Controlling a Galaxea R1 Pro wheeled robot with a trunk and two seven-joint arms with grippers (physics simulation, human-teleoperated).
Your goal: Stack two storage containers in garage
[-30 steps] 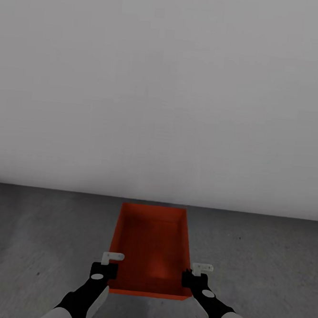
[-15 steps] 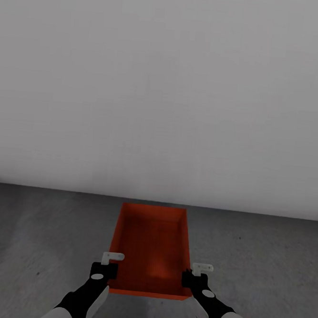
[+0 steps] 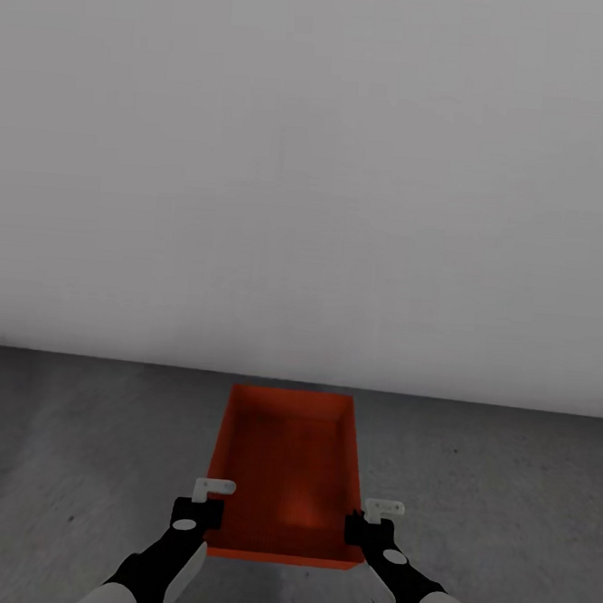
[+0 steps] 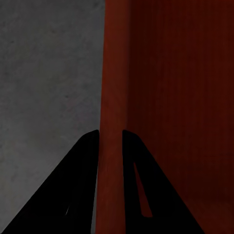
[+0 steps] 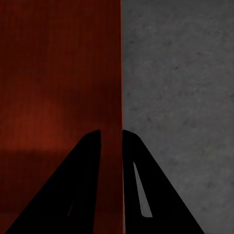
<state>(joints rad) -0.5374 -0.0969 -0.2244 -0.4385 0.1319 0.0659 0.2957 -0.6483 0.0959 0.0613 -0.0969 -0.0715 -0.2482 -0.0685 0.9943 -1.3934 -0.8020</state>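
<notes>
Below the head camera, a red-orange container (image 3: 288, 473) sits between both arms over the rough, mottled dark grey floor (image 3: 72, 447). It is a plain rectangular box, open on top, with thin flat walls and a faintly ribbed inner bottom. Whether it rests on the floor or is held just above it cannot be told. Its far end points toward a smooth, blank white-grey wall (image 3: 313, 157) that meets the floor in a straight line. The left gripper (image 3: 196, 516), black with a small white bracket on top, sits at the box's left wall near the close corner; the right gripper (image 3: 367, 532) mirrors it at the right wall.

Along the left wrist camera, two black wedge-shaped fingers (image 4: 73, 195) straddle the thin orange wall (image 4: 111, 97), one outside over the concrete, one inside the box. They are closed tight against the wall, with only its thickness between them.

Along the right wrist camera, the same shape repeats: black tapered fingers (image 5: 156, 195) pinch the opposite wall (image 5: 116, 73), one on each face, clamped down to the wall's thickness. The speckled concrete lies beyond the outer finger, and the inner face glows a warmer orange low down.
</notes>
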